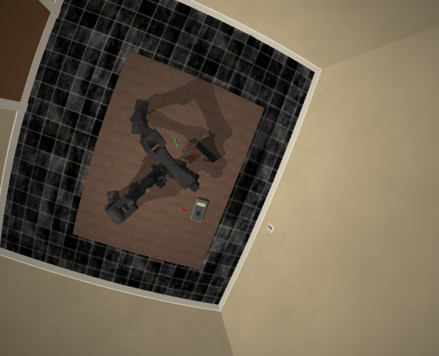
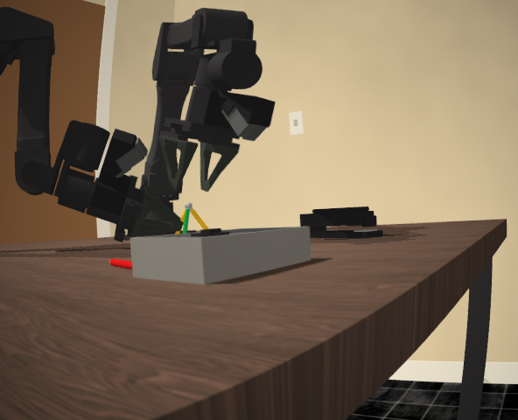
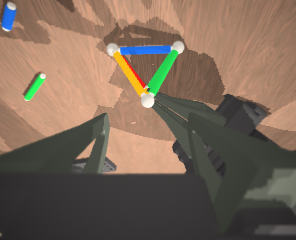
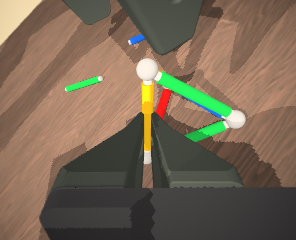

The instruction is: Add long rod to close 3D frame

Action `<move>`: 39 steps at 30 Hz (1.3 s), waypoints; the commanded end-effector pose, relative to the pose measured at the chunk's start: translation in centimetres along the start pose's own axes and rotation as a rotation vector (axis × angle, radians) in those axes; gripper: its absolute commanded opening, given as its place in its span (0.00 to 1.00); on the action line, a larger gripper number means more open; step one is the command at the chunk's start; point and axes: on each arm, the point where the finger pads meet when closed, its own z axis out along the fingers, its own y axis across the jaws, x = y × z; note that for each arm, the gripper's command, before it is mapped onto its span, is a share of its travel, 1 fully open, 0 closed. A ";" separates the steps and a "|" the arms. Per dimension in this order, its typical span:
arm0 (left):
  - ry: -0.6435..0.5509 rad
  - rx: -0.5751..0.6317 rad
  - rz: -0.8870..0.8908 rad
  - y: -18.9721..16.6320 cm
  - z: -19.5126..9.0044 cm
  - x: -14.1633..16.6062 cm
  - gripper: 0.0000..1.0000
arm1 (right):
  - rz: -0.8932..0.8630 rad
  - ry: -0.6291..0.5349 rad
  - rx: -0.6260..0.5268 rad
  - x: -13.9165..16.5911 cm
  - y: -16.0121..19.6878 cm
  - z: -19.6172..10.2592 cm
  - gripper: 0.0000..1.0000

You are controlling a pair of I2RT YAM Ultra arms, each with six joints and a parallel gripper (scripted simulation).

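Observation:
The frame has a blue rod (image 3: 145, 50), a green rod (image 3: 163, 72) (image 4: 195, 95) (image 2: 185, 220) and a yellow rod (image 3: 129, 72) (image 2: 199, 219); the green and yellow rods rise to a top steel ball (image 2: 188, 206) (image 3: 147, 101) (image 4: 147, 69). A red rod (image 3: 137, 76) (image 4: 163, 102) lies lower. My right gripper (image 4: 147, 120) (image 2: 181, 223) is shut on a long yellow rod (image 4: 147, 95), its upper end at or just under the top ball; contact is not certain. My left gripper (image 3: 148, 119) (image 2: 190, 188) is open and empty just above the ball. The arm hides the frame in the top view.
A loose blue rod (image 3: 8, 16) (image 4: 137, 39) and green rod (image 3: 35, 87) (image 4: 83, 83) (image 1: 176, 142) lie beside the frame. A red rod (image 1: 183, 209) (image 2: 121, 262) lies by the multimeter (image 1: 199, 209) (image 2: 169, 260). A black block (image 1: 206, 152) (image 2: 338, 221) stands on the other side.

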 end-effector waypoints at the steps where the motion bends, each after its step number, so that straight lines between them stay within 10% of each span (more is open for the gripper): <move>1: -0.076 0.036 -0.002 0.0 -3.1 -0.2 0.64 | -0.001 -0.020 -0.005 -0.5 0.2 -0.1 0.00; 3: -0.082 0.040 -0.002 0.0 -3.3 -0.2 0.64 | -0.001 -0.020 -0.005 -0.5 0.2 -0.1 0.16; 21: -0.050 0.027 -0.004 0.1 -2.4 -0.1 0.64 | -0.010 0.009 0.014 0.5 -0.2 -5.4 0.13; 26: -0.152 0.041 0.049 -0.5 -2.8 -1.4 1.00 | -0.048 0.052 0.082 0.5 -1.7 -6.1 0.13; 39: -0.585 0.062 0.329 -1.4 -3.7 -1.1 1.00 | -0.185 -0.022 0.201 -9.1 -2.1 -10.4 0.13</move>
